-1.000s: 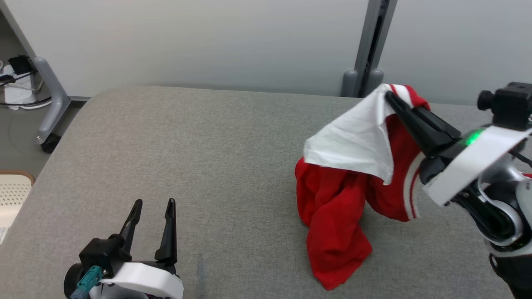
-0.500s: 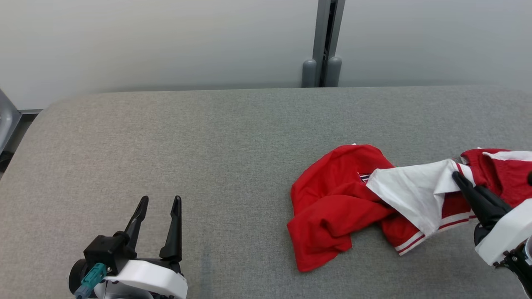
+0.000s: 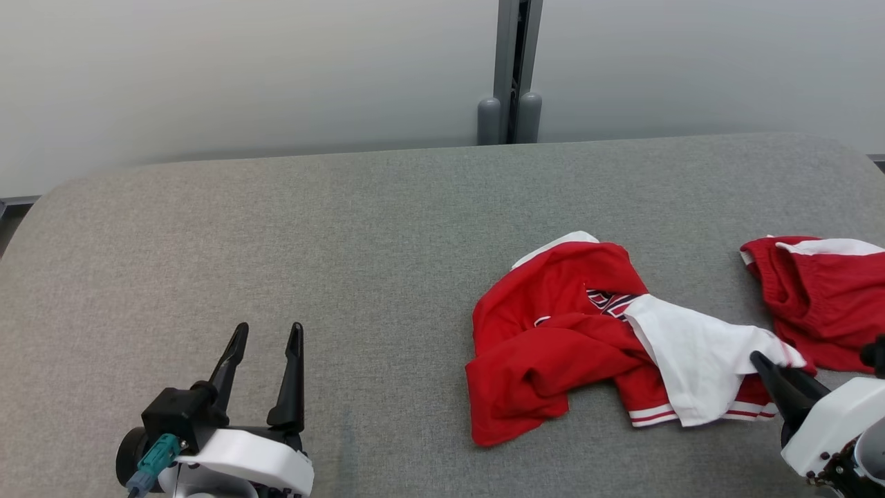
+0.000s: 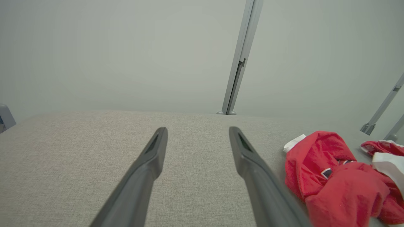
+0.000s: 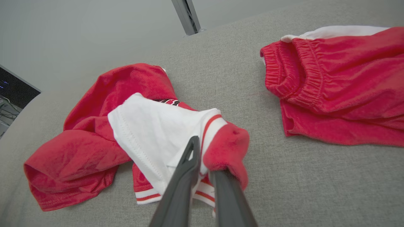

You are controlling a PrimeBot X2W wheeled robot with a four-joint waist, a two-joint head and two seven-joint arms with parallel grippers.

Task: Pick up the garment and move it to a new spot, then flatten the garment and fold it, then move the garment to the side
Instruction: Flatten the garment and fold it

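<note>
Right wrist view: garment (image 5: 85,148) set down on table (image 5: 315,189), hem between barely parted fingers of right gripper (image 5: 205,157), grip uncertain; left gripper (image 3: 269,328) wide. Likely next: release, then flatten with both.

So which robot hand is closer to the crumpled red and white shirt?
The right hand. It pinches the crumpled red and white shirt at its striped edge. The left hand sits open, apart, off to the shirt's left over the grey fabric tabletop.
</note>
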